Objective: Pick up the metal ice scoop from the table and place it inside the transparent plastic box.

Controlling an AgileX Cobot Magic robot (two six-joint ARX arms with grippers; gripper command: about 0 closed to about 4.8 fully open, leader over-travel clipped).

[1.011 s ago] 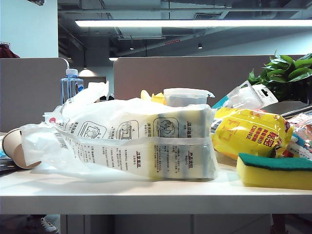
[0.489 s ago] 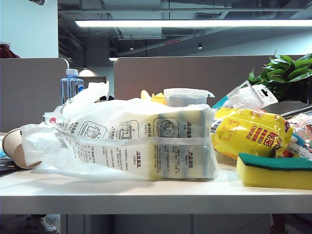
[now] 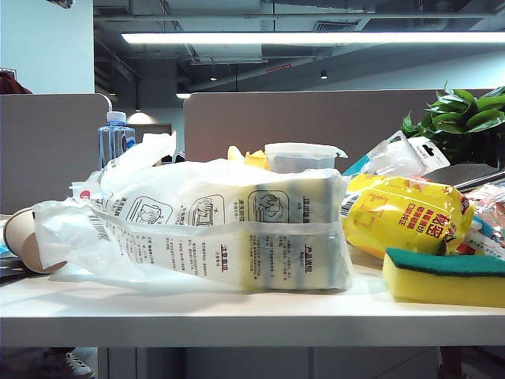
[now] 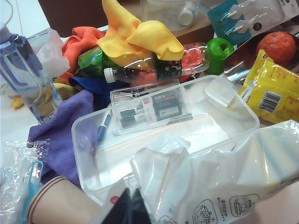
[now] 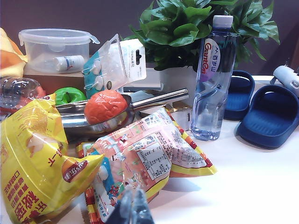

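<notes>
Grippers shut; shiny scoop (image 5: 117, 114), clear box (image 4: 154, 140)

The metal ice scoop (image 5: 154, 100) lies on the white bench (image 5: 243, 186) among snack bags, mirror-bright silver, with its long thin handle nearly level and an orange ball in its bowl. The transparent plastic box (image 4: 210, 133) stands upright and lidless, holding a blister pack of pens
</notes>
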